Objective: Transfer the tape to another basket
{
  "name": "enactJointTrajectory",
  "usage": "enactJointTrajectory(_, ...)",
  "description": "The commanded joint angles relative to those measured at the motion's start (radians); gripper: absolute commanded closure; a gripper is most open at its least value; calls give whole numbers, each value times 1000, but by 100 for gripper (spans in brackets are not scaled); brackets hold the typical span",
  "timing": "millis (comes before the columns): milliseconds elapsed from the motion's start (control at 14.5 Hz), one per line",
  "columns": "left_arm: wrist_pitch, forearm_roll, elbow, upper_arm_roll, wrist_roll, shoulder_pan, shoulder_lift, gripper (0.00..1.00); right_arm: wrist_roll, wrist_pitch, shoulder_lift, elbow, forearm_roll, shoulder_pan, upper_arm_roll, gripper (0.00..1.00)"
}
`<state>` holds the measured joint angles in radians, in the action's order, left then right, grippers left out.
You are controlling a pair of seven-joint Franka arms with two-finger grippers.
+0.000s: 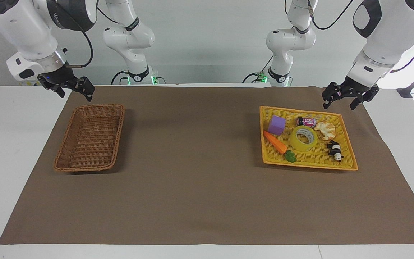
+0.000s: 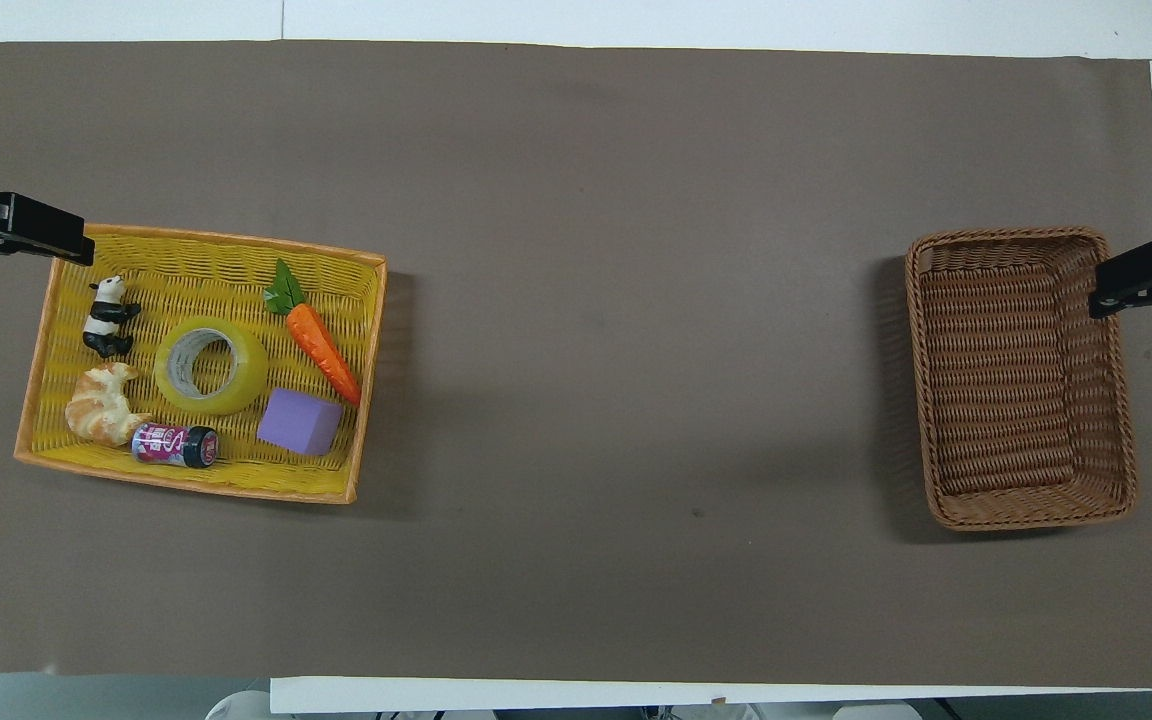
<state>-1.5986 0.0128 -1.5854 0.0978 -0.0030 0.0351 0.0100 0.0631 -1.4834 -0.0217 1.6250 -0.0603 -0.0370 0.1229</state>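
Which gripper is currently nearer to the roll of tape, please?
Left. The left gripper hangs over the yellow basket's corner, close to the tape; the right gripper is up by the wicker basket.

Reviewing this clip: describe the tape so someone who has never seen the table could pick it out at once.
Find the yellow plastic basket at the left arm's end of the table, below the raised left claw. The tape lies flat in its middle, among a purple cube, carrot, croissant and panda. It is the only ring: translucent yellow, white core.
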Motion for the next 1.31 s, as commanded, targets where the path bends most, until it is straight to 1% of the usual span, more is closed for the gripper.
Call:
enactJointTrajectory(0,-17,-1,-8,-6,0,6,-10,0,-19,-8,-26,30,-12,5,-6,0)
enactJointTrajectory(415,0,-5,-14,-10,-2,-6,-13,0,-19,-8,-26,30,-12,5,-5,0)
enactJointTrajectory(691,-14,-8,-16,-13,-12,2,-13,0,-17,-8,-26,30,-12,5,-5,0)
enactJointTrajectory(760,-41,-8,-54,-15,-26,-7,-25,0,-19,-8,-26,30,-12,5,-6,0)
enactJointTrajectory(829,-125,-8,-130,-17,-23,-18,-63,0,-19,-8,-26,30,-12,5,-5,0)
enactJointTrajectory(898,-227,-8,-215,-17,-15,-53,-88,1,-19,-8,-26,30,-12,5,-5,0)
enactJointTrajectory(967,-294,-8,-282,-15,-3,-79,-102,1,-19,-8,-26,30,-12,5,-5,0)
enactJointTrajectory(1106,-348,-8,-361,-17,76,-96,-101,1,-19,-8,-26,30,-12,5,-5,0)
enactJointTrajectory(1244,-415,-8,-439,-17,115,-144,-99,2,-19,-8,-26,30,-12,5,-6,0)
